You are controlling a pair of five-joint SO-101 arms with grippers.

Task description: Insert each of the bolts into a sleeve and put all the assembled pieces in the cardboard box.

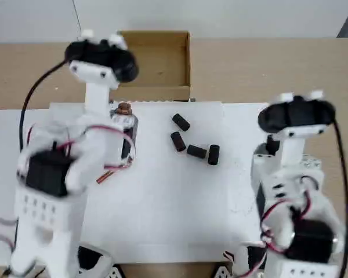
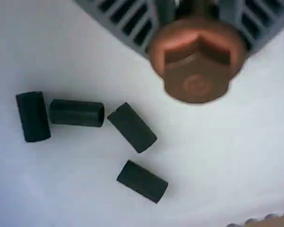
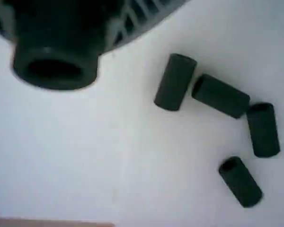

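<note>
Barely begun, judging by the layout. Grasping a copper bolt in the left hand, just near of the cardboard box. Clenching one sleeve in the right hand, at right. Yet to join these (plus four loose sleeves mid-table), then box.

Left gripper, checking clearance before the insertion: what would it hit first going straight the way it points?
Likely the bare white sheet beyond its bolt, beside the loose sleeves; depth is unclear.
</note>
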